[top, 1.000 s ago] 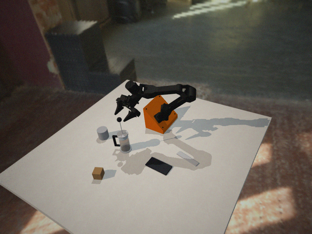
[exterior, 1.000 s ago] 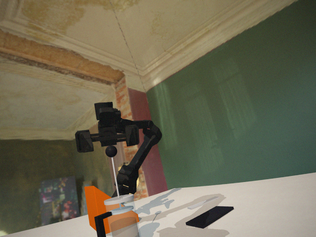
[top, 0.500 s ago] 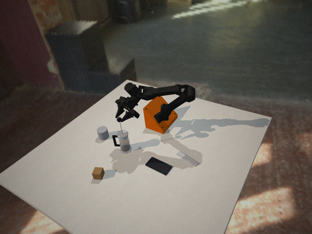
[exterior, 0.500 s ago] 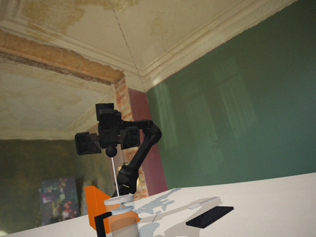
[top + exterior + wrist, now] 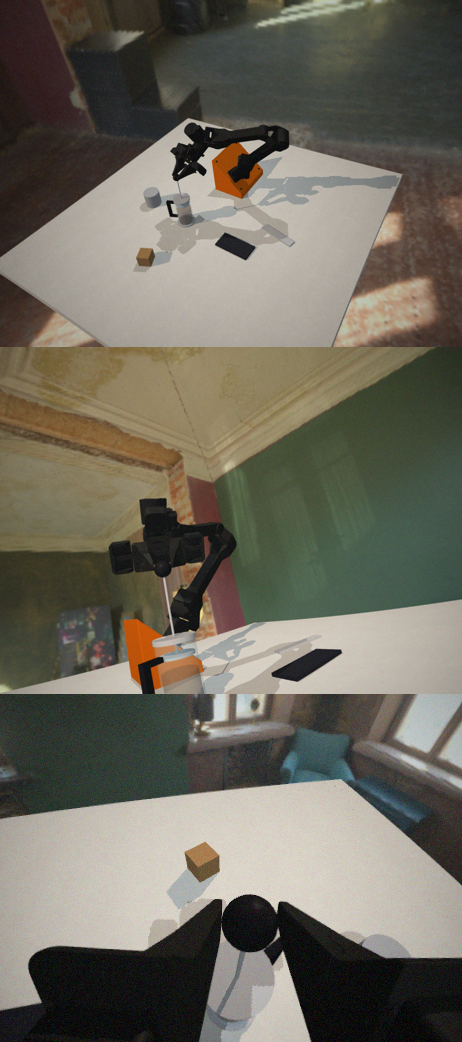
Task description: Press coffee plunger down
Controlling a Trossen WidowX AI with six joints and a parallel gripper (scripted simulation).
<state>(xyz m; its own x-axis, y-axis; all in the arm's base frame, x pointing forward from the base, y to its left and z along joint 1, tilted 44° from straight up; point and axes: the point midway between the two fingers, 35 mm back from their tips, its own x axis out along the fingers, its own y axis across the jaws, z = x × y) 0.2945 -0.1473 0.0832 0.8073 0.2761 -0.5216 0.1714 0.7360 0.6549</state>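
Observation:
The coffee press (image 5: 184, 213) (image 5: 181, 675) stands upright on the table, a clear cylinder with a pale lid and a black handle. Its thin plunger rod (image 5: 179, 188) (image 5: 168, 606) rises high above the lid, and the plunger's plate sits just under the lid. My gripper (image 5: 175, 177) (image 5: 162, 567) (image 5: 249, 908) is shut on the black ball knob (image 5: 162, 568) (image 5: 249, 923) at the top of the rod, with one finger on each side. In the top view the fingers hide most of the knob. The wrist view shows the lid (image 5: 242, 989) below the knob.
A grey cylinder (image 5: 152, 197) (image 5: 384, 945) stands near the handle side of the press. An orange-brown cube (image 5: 145, 256) (image 5: 202, 862), a flat black slab (image 5: 235, 246) (image 5: 307, 664) and a pale flat strip (image 5: 278, 235) (image 5: 298, 644) lie on the table. The orange arm base (image 5: 227, 171) stands behind the press.

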